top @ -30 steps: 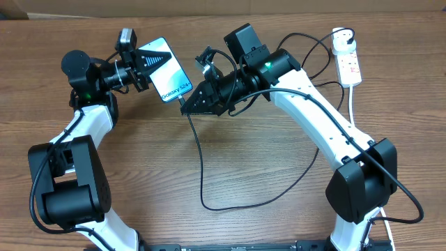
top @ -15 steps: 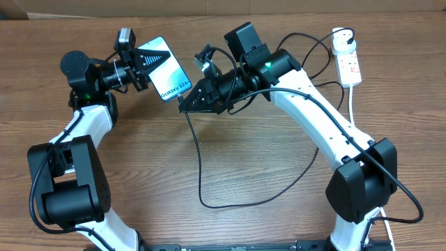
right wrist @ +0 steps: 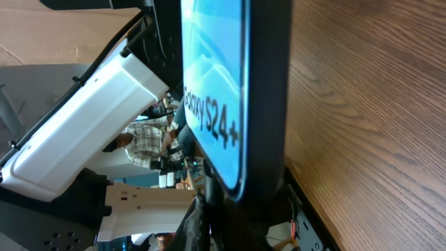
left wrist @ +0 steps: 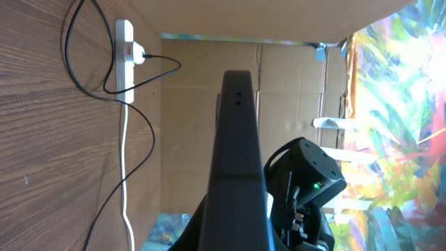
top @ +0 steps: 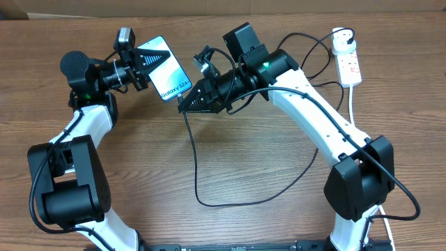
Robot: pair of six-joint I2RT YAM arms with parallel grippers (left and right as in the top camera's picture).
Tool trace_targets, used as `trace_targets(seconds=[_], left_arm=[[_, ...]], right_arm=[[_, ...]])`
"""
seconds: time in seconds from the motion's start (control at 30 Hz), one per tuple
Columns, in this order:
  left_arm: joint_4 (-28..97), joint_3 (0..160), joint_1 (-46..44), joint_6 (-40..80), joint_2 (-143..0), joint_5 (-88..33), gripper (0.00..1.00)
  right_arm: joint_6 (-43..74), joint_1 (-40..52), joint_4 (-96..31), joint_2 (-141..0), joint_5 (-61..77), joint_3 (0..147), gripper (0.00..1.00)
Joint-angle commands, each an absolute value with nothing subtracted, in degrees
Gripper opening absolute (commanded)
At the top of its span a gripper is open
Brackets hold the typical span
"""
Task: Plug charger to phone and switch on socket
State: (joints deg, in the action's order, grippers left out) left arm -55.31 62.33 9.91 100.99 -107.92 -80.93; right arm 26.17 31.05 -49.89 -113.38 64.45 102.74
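My left gripper (top: 149, 69) is shut on the phone (top: 167, 70) and holds it tilted above the table, blue screen up. The left wrist view shows the phone (left wrist: 237, 146) edge-on as a dark slab. My right gripper (top: 185, 104) is shut on the charger's connector tip, right at the phone's "Galaxy S24+" end. In the right wrist view that end of the phone (right wrist: 216, 84) takes up the middle of the frame and hides the tip. The charger's black cable (top: 196, 167) loops across the table to its plug (top: 339, 43), seated in the socket (top: 351, 68) at the far right.
The socket's white cord (top: 353, 104) runs toward the table's front behind the right arm. In the left wrist view the socket (left wrist: 124, 77) lies along the wood, the plug (left wrist: 139, 53) near its far end. A cardboard wall lines the table's back edge.
The right gripper has edged slightly left, and the cable loop has shifted left with it. The left gripper and the phone have stayed put.
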Motion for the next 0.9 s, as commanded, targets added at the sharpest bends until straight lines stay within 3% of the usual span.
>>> trace_targets(seconds=[0.0, 0.87], left_arm=[[-56.03, 63.61, 9.37, 100.77, -107.50, -87.79, 0.04], [-56.03, 63.61, 9.34, 100.71, -107.50, -89.60, 0.04]], right_arm=[[26.63, 29.47, -48.23, -114.89, 60.71, 103.13, 0.04], [28.16, 25.96, -45.84, -114.89, 58.57, 103.13, 0.04]])
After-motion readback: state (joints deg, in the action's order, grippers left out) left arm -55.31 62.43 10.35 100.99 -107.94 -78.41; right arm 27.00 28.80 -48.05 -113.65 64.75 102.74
